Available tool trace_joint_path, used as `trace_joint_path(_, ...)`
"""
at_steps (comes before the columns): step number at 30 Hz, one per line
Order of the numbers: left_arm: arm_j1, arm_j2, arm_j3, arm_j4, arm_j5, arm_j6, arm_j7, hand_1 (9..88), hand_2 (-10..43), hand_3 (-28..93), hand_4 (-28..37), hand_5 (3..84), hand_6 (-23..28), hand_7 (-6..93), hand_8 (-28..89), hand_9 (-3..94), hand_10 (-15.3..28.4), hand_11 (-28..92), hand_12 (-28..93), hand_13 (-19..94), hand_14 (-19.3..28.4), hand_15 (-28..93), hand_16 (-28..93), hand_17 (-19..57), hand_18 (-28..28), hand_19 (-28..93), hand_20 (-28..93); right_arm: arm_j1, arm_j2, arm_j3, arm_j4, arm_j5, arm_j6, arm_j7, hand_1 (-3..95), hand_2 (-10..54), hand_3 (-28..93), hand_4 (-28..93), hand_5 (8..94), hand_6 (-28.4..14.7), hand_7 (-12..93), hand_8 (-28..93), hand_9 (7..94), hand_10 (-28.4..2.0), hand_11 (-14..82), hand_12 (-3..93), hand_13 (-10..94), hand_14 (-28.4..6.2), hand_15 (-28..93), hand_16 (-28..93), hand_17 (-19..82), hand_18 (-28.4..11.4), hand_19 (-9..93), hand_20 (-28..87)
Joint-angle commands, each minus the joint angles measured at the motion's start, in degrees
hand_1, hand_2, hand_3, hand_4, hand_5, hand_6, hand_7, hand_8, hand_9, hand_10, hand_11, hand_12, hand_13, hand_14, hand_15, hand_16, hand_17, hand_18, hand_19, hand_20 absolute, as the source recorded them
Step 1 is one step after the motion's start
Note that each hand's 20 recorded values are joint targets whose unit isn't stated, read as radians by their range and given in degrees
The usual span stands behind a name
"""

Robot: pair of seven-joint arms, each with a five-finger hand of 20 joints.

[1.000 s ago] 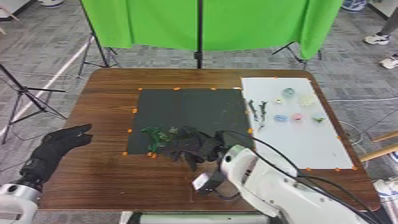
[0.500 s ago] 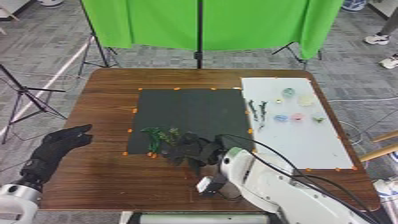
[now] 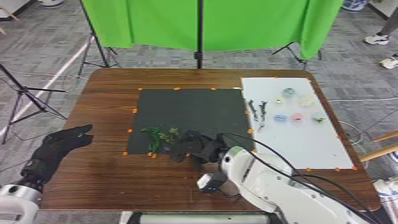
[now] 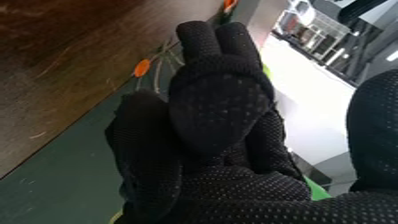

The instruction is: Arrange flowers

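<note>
In the head view, the right hand [image 3: 197, 146] is low over the black mat's lower edge, against a green sprig [image 3: 171, 134]. Leafy green stems [image 3: 154, 140] lie on the mat [image 3: 187, 107] just left of it. In the right wrist view, the right hand [image 4: 222, 105] has its thumb pressed to curled fingers; a bit of green [image 4: 266, 72] shows at their edge, the rest hidden by the glove. Thin stems [image 4: 160, 65] cross the mat's edge beside the fingertips. At the table's left, the left hand [image 3: 62, 145] is open with relaxed fingers.
On the right, a white sheet [image 3: 302, 142] carries dark green stems [image 3: 258, 111], a blue flower [image 3: 281, 118], a pink flower [image 3: 297, 117] and several pale blooms. Orange tape marks the edges of mat and sheet. Black cables run along the right arm.
The right hand has shifted slightly, first left, then a little back to the right, and its fingers look as spread as a second ago. The left hand has stayed still.
</note>
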Motion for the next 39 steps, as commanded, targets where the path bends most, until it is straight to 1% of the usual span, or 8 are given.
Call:
trace_joint_path(1, 0.4, -0.49, 0.18, 0.28, 0.1, -0.76, -0.66, 30.0, -2.2, 62, -18.2, 46.4, 7.1, 7.6, -5, 46.1, 15.4, 18, 11, 35, 19.3, 16, 0, 4.7, 14.2, 14, 15, 0.1, 0.0, 0.3, 0.7, -1.1, 0.8, 0.5, 16.4, 7.0, 58, -14, 67.1, -4.2, 18, -7, 70.0, -16.2, 9.2, 11.8, 94, -4.3, 58, 24, 68, -14.5, 93, 51)
trace_joint_path(14, 0.6, -0.4, 0.26, 0.18, 0.02, -0.94, -1.07, 30.0, -2.1, 62, -18.3, 46.3, 7.0, 7.6, -5, 46.0, 15.4, 18, 11, 36, 19.3, 17, 0, 4.7, 14.1, 14, 15, 0.5, 0.3, 0.5, 0.4, -1.8, 2.5, 0.6, 16.4, 6.6, 58, -14, 67.0, -4.2, 18, -7, 70.0, -16.2, 9.1, 11.9, 94, -4.3, 58, 25, 68, -14.6, 93, 51)
trace_joint_path(21, 0.6, -0.27, 0.27, 0.12, 0.0, -1.0, -1.11, 29.9, -2.2, 62, -18.3, 46.3, 7.0, 7.7, -5, 46.0, 15.3, 18, 11, 35, 19.3, 17, 0, 4.6, 14.2, 14, 15, 2.6, -0.3, -0.6, -0.6, 2.6, 4.4, -3.4, 16.6, 6.5, 58, -14, 66.6, -4.2, 18, -7, 70.0, -16.2, 9.2, 12.3, 94, -4.3, 57, 25, 67, -14.6, 93, 51)
trace_joint_path(23, 0.4, -0.15, 0.44, 0.19, 0.04, -1.05, -1.1, 29.9, -2.2, 62, -18.3, 46.4, 7.0, 7.6, -5, 46.0, 15.3, 18, 11, 35, 19.3, 16, 0, 4.7, 14.2, 14, 15, 4.4, -1.0, -1.6, -0.3, 0.8, 3.2, -4.0, 16.3, 6.5, 58, -14, 65.0, -4.5, 16, -7, 68.6, -16.2, 8.8, 12.2, 94, -4.4, 57, 25, 67, -14.8, 93, 51)
trace_joint_path(25, 0.4, -0.13, 0.56, 0.06, 0.1, -0.99, -1.05, 29.9, -2.2, 62, -18.2, 46.4, 7.0, 7.6, -5, 46.0, 15.4, 18, 11, 36, 19.3, 17, 0, 4.7, 14.1, 14, 15, 6.5, -1.8, -2.8, 0.4, -1.3, 1.4, -3.7, 15.8, 6.9, 58, -15, 62.3, -5.2, 13, -7, 66.8, -16.5, 8.4, 11.8, 94, -4.4, 58, 25, 67, -15.0, 93, 51)
trace_joint_path(27, -0.1, 0.14, 0.87, 0.23, 0.08, -1.07, -1.23, 29.9, -2.2, 62, -18.2, 46.4, 7.0, 7.6, -5, 46.0, 15.4, 18, 11, 36, 19.3, 16, 0, 4.7, 14.1, 14, 15, 8.4, -2.4, -4.0, 1.1, -2.2, 0.3, -3.1, 15.3, 7.1, 58, -15, 60.0, -5.9, 11, -7, 65.2, -16.8, 8.1, 11.3, 94, -4.5, 59, 25, 68, -15.3, 93, 52)
trace_joint_path(32, 0.0, 0.12, 0.86, 0.16, 0.14, -0.92, -1.11, 29.9, -2.3, 62, -18.3, 46.3, 7.0, 7.6, -5, 46.1, 15.3, 18, 11, 35, 19.3, 16, 0, 4.7, 14.2, 14, 15, 13.0, -3.9, -6.4, 3.1, -7.5, -6.1, -2.3, 14.4, 8.0, 57, -15, 56.1, -6.5, 9, -7, 61.2, -16.5, 7.0, 10.3, 94, -4.5, 60, 25, 68, -15.8, 93, 53)
trace_joint_path(39, -0.3, -0.01, 0.98, 0.22, 0.24, -0.67, -0.66, 29.9, -2.2, 62, -18.2, 46.3, 7.0, 7.7, -5, 46.0, 15.4, 18, 11, 36, 19.3, 16, 0, 4.7, 14.2, 14, 15, 16.6, -4.8, -9.9, 5.0, -11.4, -8.3, -2.0, 13.5, 9.1, 55, -16, 55.0, -6.9, 8, -7, 58.0, -15.7, 6.9, 8.4, 94, -4.1, 61, 24, 68, -16.4, 93, 56)
